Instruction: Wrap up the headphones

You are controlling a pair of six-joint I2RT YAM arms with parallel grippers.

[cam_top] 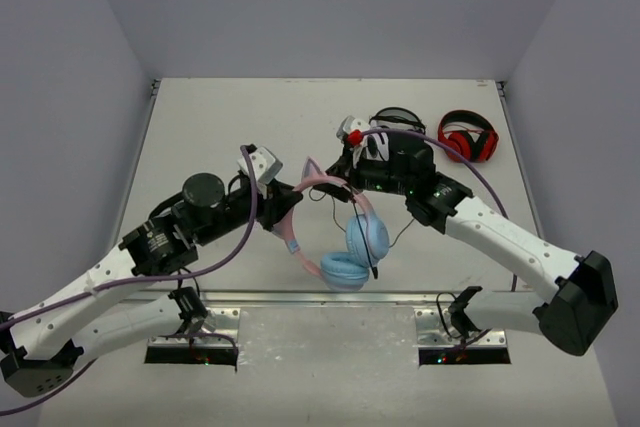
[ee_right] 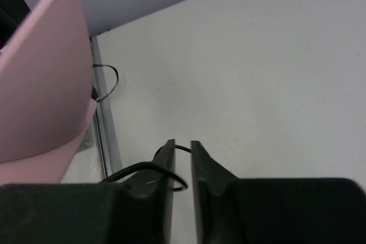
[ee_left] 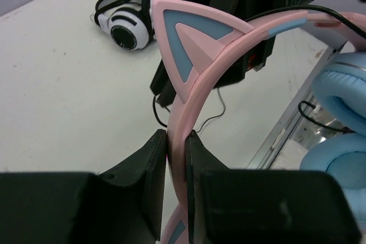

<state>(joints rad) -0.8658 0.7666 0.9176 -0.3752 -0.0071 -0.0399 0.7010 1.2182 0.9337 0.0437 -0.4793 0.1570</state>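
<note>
The headphones have a pink cat-ear headband (cam_top: 325, 185) and light blue ear cups (cam_top: 358, 247) that hang near the table's front edge. My left gripper (cam_top: 287, 209) is shut on the headband (ee_left: 197, 78), which sits pinched between its fingers, and holds it up. My right gripper (cam_top: 345, 173) is at the top of the headband, beside the cat ear (ee_right: 40, 84). Its jaws are nearly together, with the thin black cable (ee_right: 137, 170) looped over one finger and passing between them. More cable hangs beside the cups (cam_top: 373, 247).
White-and-black headphones (cam_top: 392, 117) lie at the back behind my right arm, and also show in the left wrist view (ee_left: 124, 24). Red-and-black headphones (cam_top: 468, 137) lie at the back right. A metal rail (cam_top: 320, 297) runs along the table's front edge.
</note>
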